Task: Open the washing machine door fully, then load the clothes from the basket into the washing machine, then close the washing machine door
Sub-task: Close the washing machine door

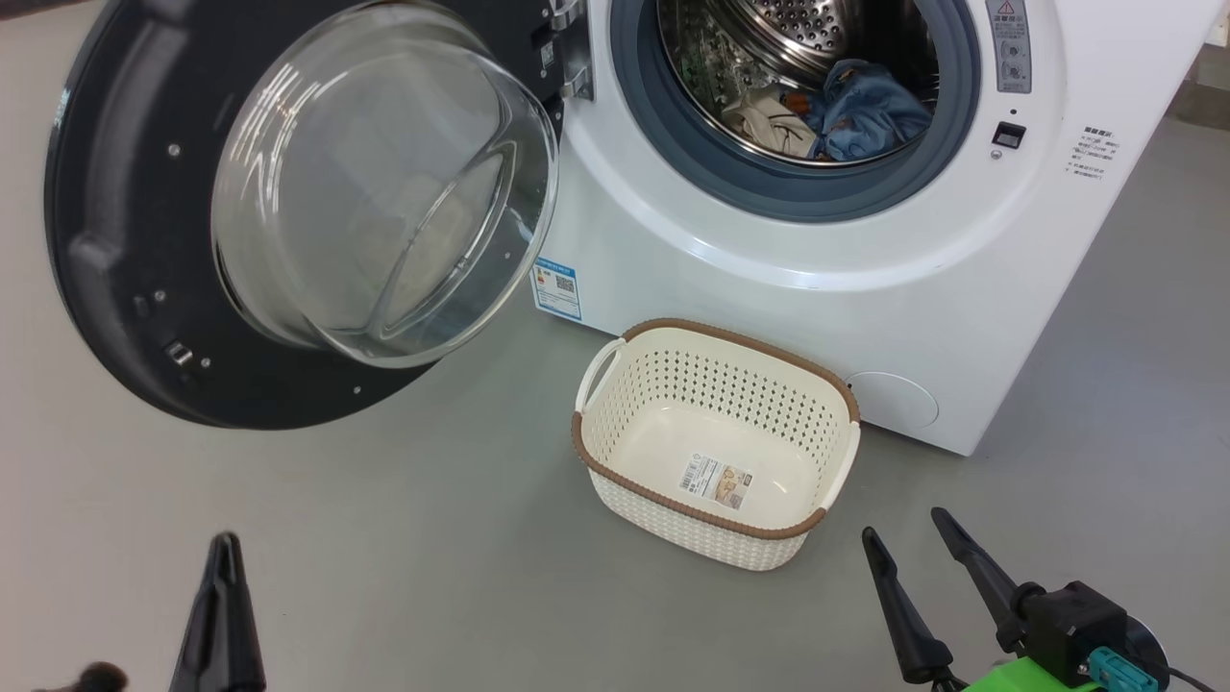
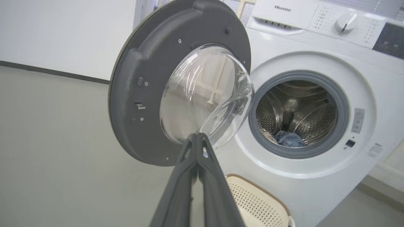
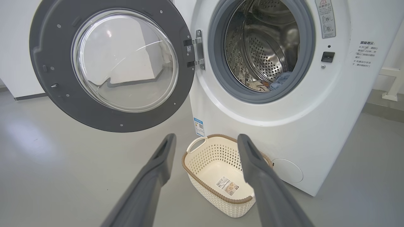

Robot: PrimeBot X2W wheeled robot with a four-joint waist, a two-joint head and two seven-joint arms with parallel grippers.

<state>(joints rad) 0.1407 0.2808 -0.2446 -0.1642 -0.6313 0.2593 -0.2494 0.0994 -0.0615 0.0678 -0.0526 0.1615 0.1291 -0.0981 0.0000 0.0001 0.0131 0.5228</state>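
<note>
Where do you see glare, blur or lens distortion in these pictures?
Head view: white glare streaks on the washing machine door glass. Left wrist view: softer overall, jaws of the left gripper blurry. Right wrist view: wide-angle bows the washing machine front.

A smooth grey floor spreads across the scene, matt, with soft pale patches of reflected light. Beyond it rises a plain white wall, and a dark strip runs along the wall's foot where it meets the floor. In the right wrist view, a white post with a flat foot stands at the far right edge.
</note>
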